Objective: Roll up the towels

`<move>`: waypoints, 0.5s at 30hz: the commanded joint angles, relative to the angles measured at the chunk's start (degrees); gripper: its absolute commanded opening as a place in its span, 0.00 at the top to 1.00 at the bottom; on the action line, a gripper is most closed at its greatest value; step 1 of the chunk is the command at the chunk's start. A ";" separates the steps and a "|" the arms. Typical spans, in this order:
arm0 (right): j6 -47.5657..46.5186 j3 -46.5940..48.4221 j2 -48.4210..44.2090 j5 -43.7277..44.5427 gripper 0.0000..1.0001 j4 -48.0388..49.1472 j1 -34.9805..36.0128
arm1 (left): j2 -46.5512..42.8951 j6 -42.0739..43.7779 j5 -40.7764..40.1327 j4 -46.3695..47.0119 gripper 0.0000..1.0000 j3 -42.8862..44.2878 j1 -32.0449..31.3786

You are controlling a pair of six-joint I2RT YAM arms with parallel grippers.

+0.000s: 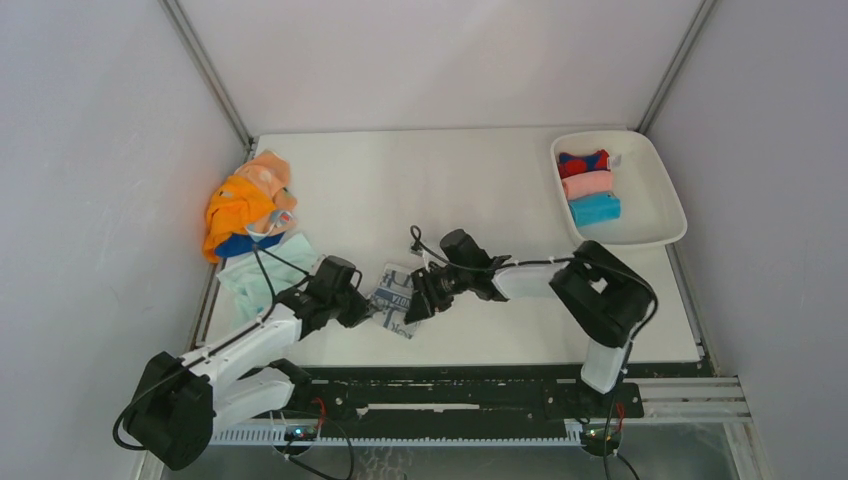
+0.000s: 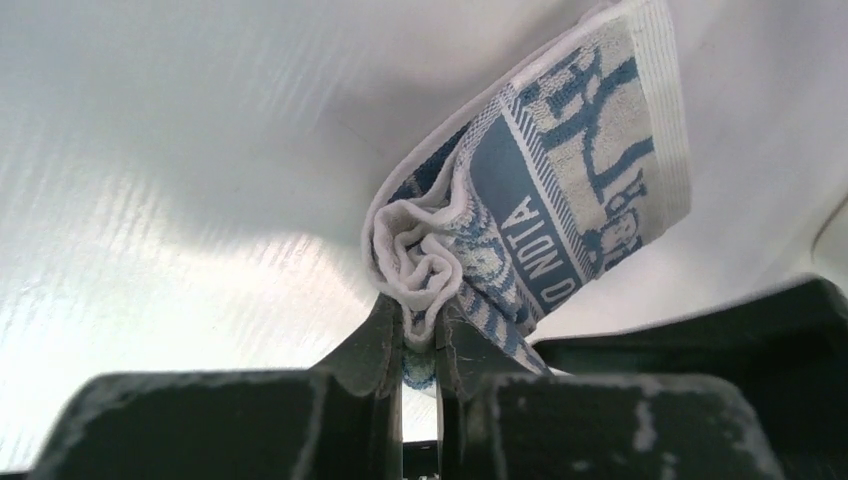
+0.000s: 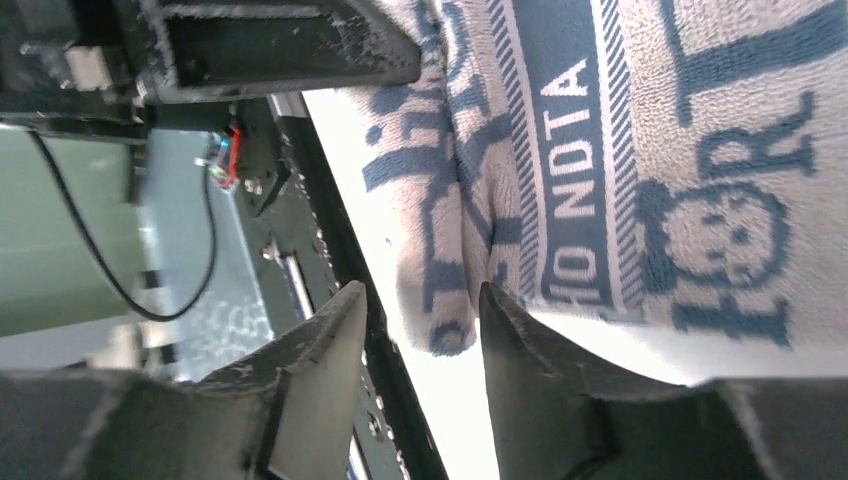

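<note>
A white towel with blue lettering (image 1: 394,298) lies partly rolled on the white table between my two grippers. My left gripper (image 1: 366,311) is shut on its bunched end, seen pinched between the fingers in the left wrist view (image 2: 420,335); the towel (image 2: 560,190) fans out beyond it. My right gripper (image 1: 416,302) is at the towel's other side. In the right wrist view its jaws (image 3: 422,305) stand open, with a fold of the towel (image 3: 620,150) just beyond the tips and not gripped.
A pile of orange, blue and pale green towels (image 1: 250,215) lies at the left edge. A white tray (image 1: 660,200) at the back right holds three rolled towels: dark red-blue, pink and light blue (image 1: 594,210). The table's front edge and black rail (image 1: 470,395) are close to the grippers.
</note>
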 commanded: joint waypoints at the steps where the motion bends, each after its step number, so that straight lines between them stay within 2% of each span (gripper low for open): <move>1: -15.22 1.98 -9.94 18.29 0.52 -13.93 5.51 | -0.03 3.84 -2.08 -8.01 0.93 4.55 0.06; 7: -27.21 2.78 -17.15 42.36 0.40 -16.53 16.95 | 1.86 3.92 -0.59 -8.56 0.93 5.70 0.11; 10: -31.32 2.74 -17.19 49.87 0.35 -14.50 22.67 | 2.51 3.68 0.28 -8.02 0.93 5.63 0.08; 15: -36.78 3.33 -13.91 58.26 0.35 -12.24 28.76 | 3.24 3.27 1.01 -7.35 0.93 5.27 0.06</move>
